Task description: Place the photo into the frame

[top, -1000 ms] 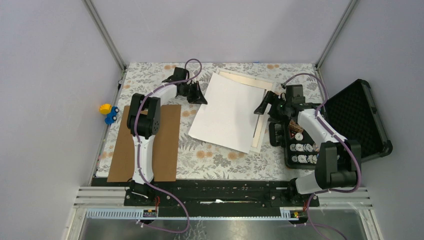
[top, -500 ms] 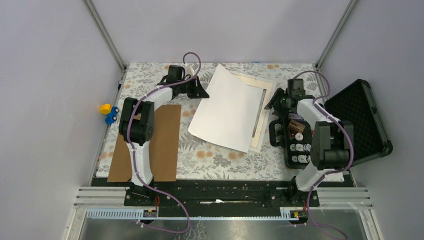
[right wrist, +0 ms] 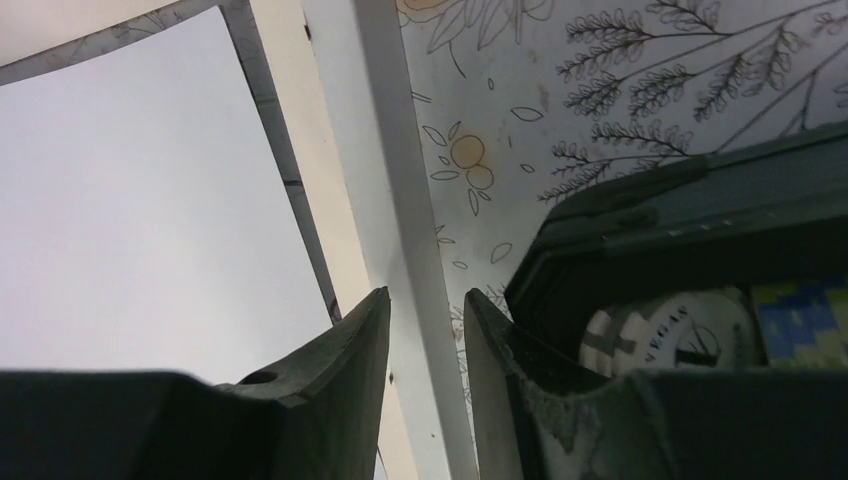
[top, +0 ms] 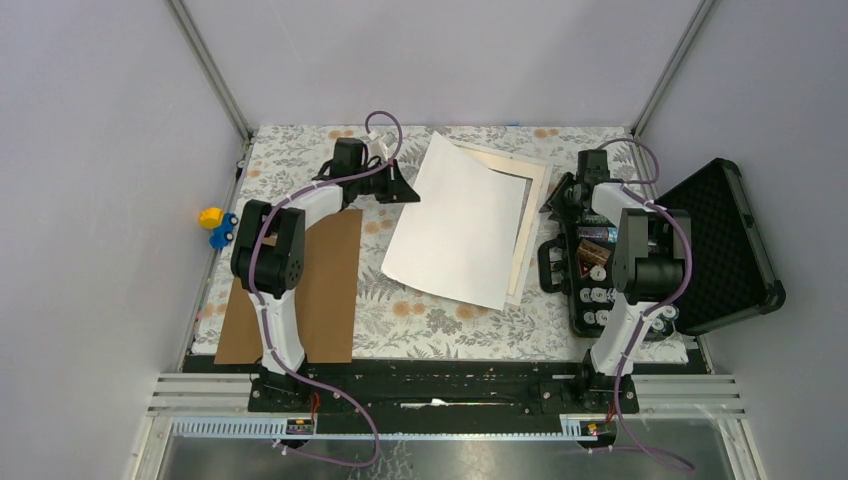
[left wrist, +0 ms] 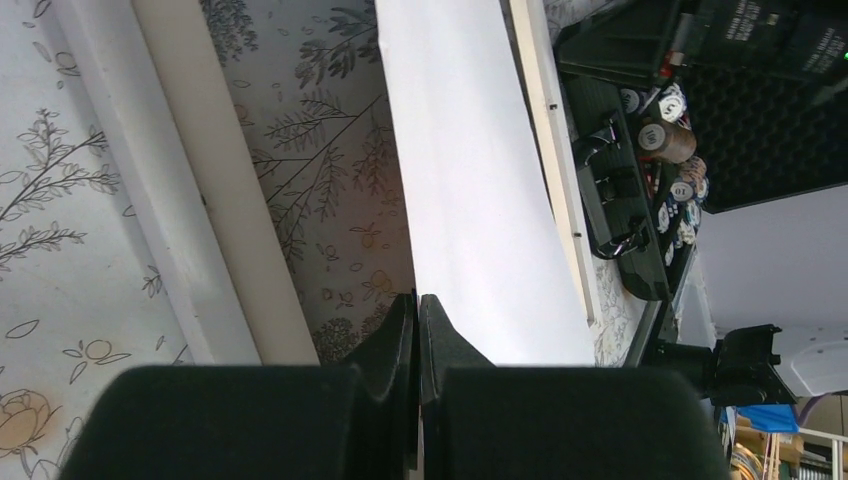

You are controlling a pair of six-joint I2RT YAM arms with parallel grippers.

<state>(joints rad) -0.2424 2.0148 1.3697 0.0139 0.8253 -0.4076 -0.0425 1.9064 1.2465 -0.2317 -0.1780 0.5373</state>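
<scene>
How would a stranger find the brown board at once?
On the floral table, look near the left edge, under the left arm. The brown backing board lies flat there: the only plain brown sheet, while the sheets in the middle are white.

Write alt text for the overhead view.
The left gripper pinches the left edge of the photo, white side up, over the frame on a floral table. The right gripper meets the frame's right edge; brown board left, open black case right.
</scene>
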